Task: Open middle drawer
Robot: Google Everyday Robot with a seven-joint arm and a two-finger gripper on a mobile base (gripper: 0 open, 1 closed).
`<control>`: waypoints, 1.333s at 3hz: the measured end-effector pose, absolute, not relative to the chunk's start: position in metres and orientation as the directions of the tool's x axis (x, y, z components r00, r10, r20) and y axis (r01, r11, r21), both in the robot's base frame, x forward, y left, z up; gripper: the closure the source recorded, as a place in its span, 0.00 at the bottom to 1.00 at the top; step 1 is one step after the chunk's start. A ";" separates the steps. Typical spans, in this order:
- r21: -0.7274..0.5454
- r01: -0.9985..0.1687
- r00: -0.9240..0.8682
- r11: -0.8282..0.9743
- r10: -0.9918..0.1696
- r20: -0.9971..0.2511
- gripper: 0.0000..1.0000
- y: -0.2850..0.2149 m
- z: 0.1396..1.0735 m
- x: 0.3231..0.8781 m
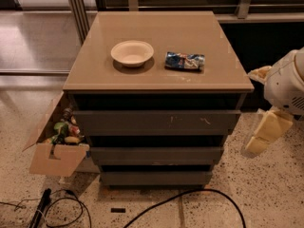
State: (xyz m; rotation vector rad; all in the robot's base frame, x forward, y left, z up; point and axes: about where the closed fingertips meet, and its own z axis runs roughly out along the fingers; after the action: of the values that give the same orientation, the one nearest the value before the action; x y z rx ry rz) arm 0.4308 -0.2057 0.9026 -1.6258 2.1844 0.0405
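The middle drawer (pixel 156 155) is the plain dark grey-brown front in the middle of the three on the cabinet. It sits flush with the others. Above it is the larger front with pale and reddish scratch marks (pixel 156 122), and below it the narrow bottom front (pixel 156 177). My gripper (pixel 261 103) hangs to the right of the cabinet, level with the top drawer and apart from it. Its two cream fingers (pixel 266 133) stand wide apart with nothing between them.
A white bowl (pixel 132 53) and a blue snack packet (pixel 185 60) lie on the cabinet top (pixel 156 32). An open cardboard box of items (pixel 57 146) leans at the cabinet's left. Black cables (pixel 190 198) run across the floor in front.
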 end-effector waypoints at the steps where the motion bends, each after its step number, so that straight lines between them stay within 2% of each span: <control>1: -0.217 -0.911 -0.223 0.350 -0.862 -0.455 0.00 -0.201 0.858 0.425; 2: -0.202 -0.921 -0.169 0.332 -0.809 -0.563 0.00 -0.192 0.831 0.436; 3: -0.120 -0.973 -0.072 0.198 -0.752 -0.655 0.00 -0.175 0.800 0.449; 4: -0.120 -0.973 -0.072 0.198 -0.752 -0.655 0.00 -0.175 0.800 0.449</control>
State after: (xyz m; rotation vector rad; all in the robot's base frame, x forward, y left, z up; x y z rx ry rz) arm 0.4494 -0.1753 0.7996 -1.6059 1.8768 0.4739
